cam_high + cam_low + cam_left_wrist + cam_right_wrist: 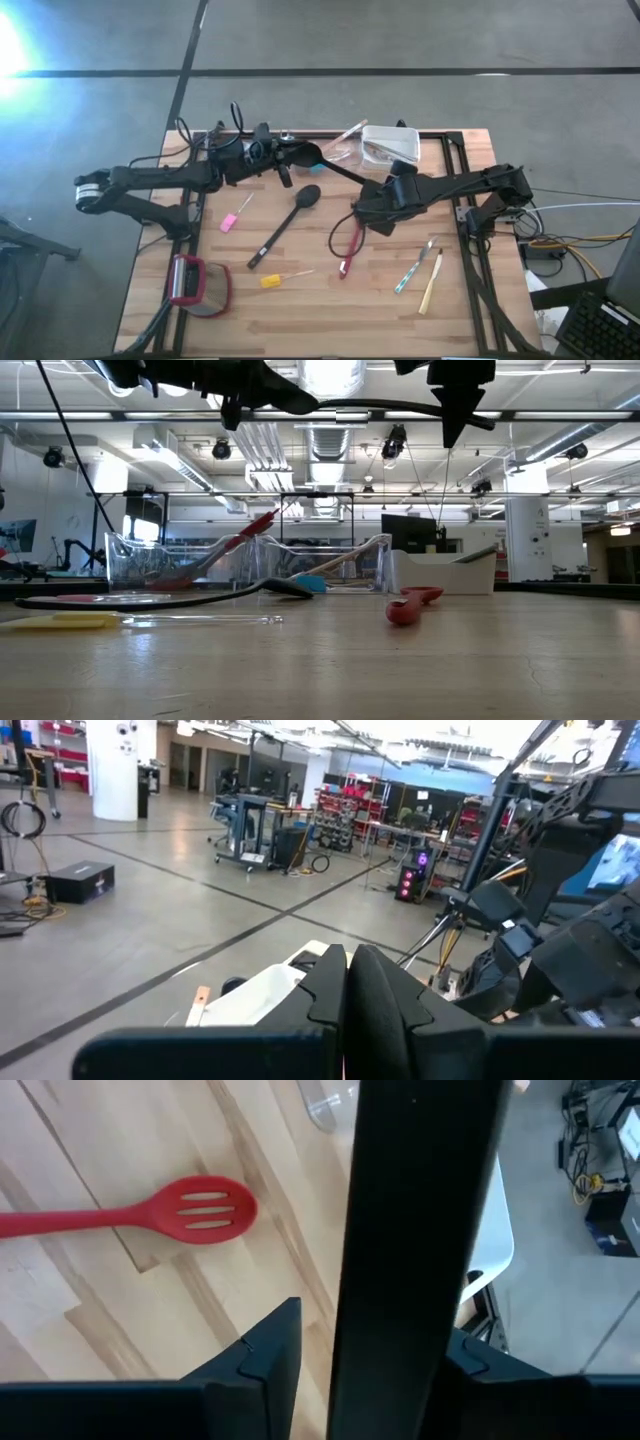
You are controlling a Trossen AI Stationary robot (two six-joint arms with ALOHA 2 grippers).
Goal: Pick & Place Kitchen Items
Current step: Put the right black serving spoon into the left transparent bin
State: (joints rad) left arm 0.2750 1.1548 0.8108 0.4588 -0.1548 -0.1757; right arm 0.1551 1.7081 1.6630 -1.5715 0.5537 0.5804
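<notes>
Wooden plank table (330, 320) with a black frame is sitting on a grey concrete floor. Behind it is an open workshop hall with strip lights, ceiling ducts and equipment racks. Left gripper (348, 970) is hovering over the far part of the table with its fingers pressed tight together, holding the held black spoon (335, 170) up in the air by its bowl end. Right gripper (365, 1345) is hanging over the table middle, fingers part-open and straddling that spoon's handle – a gap is showing on one side, so no grip. Lying on the table: another black spoon (290, 220), red slotted spoon (200, 1210), pink piece (230, 222), yellow piece (272, 281), wooden cutlery (432, 285). White tub (392, 143) is sitting at the far edge – red-framed round object (195, 285) is near the front left.
</notes>
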